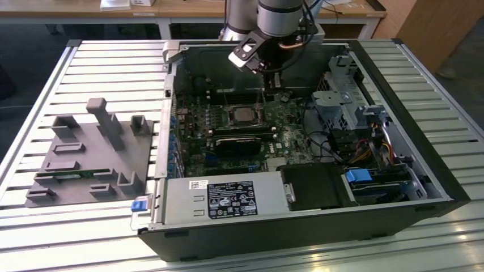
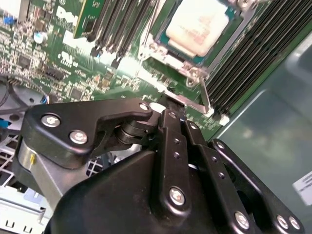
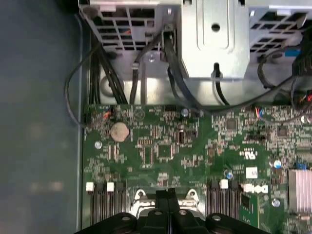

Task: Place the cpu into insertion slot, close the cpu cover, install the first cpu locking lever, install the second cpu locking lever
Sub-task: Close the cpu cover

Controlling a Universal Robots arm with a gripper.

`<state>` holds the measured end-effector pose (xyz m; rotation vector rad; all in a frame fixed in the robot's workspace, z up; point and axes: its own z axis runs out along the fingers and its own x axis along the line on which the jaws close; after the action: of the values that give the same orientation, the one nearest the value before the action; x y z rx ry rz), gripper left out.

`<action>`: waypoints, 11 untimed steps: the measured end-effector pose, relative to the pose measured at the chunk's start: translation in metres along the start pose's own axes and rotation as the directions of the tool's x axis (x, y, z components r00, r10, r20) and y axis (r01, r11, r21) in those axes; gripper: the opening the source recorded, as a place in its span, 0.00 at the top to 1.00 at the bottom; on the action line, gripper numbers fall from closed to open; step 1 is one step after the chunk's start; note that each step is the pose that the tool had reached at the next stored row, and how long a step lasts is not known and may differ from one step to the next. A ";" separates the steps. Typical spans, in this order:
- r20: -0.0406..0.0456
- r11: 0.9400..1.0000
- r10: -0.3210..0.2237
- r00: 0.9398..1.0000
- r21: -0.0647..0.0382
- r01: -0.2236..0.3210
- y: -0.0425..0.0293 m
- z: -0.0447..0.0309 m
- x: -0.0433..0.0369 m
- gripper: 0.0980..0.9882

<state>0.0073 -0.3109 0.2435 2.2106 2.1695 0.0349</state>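
The cpu (image 2: 200, 24) in the cpu cover (image 2: 169, 57) window, closed hand (image 2: 174, 111) just beside the cover's edge.

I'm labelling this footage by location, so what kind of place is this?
Probably a robotics lab or workshop bench: an opened desktop computer case lies on a slatted metal table, a grey slotted parts fixture sits beside it, and wooden desks stand behind.

light: bright, overhead | glare: cpu (image 2: 197, 24), table (image 1: 340, 258) slats | shadow: case (image 1: 287, 235) interior dim
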 end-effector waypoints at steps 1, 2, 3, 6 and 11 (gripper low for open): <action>0.000 1.000 0.000 1.000 0.000 0.000 -0.0020 0.0000 0.0000 0.99; 0.000 1.000 0.000 1.000 0.000 0.000 -0.0040 -0.0001 0.0000 0.99; 0.000 1.000 0.000 1.000 0.000 0.000 -0.0058 -0.0002 -0.0001 0.99; 0.000 1.000 0.000 1.000 0.000 0.000 -0.0094 -0.0001 0.0000 0.99; 0.000 1.000 0.000 1.000 0.000 0.000 -0.0154 0.0018 -0.0001 0.99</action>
<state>-0.0080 -0.3108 0.2409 2.2105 2.1696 0.0349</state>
